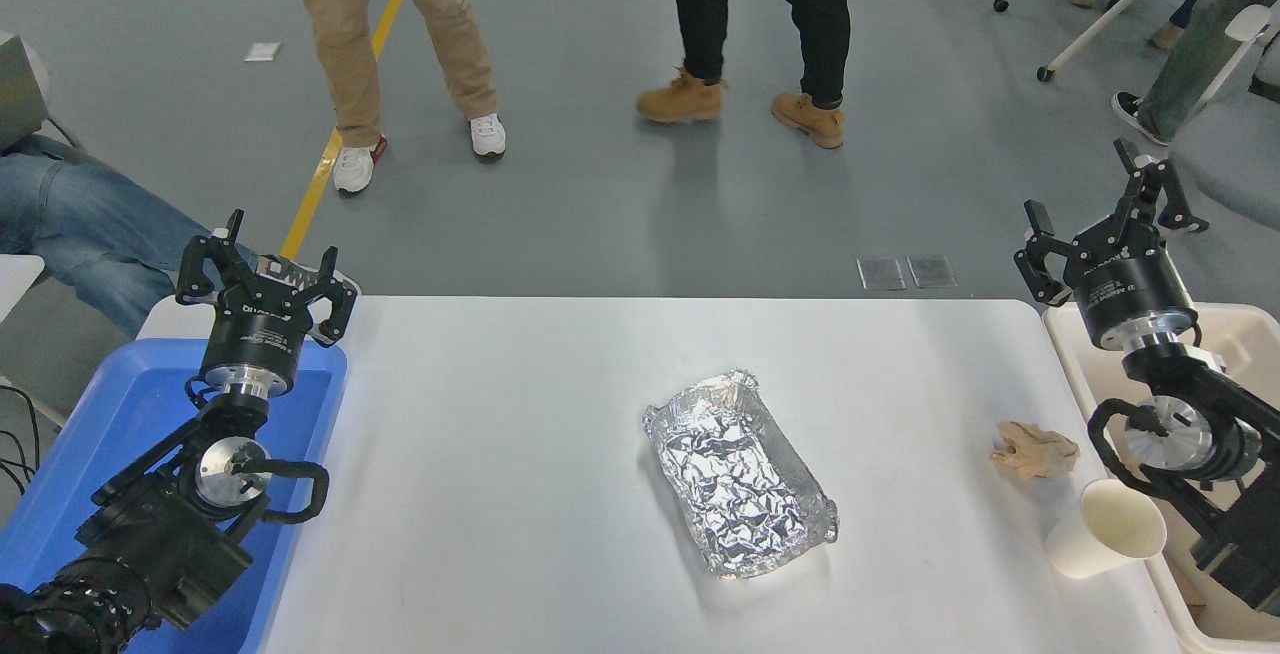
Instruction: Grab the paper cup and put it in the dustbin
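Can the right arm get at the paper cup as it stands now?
Probably yes: the paper cup stands upright beside the right arm, nothing covers it, and the right gripper is open above the dustbin.

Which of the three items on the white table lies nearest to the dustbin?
The paper cup, off-white, beside the dustbin; paper ball and foil tray lie farther left.

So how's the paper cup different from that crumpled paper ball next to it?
The cup is off-white and smooth; the ball is tan and crumpled. The cup keeps its tapered shape with an open mouth; the ball is a shapeless wad. The cup looks bigger. Both sit on the table's right side.
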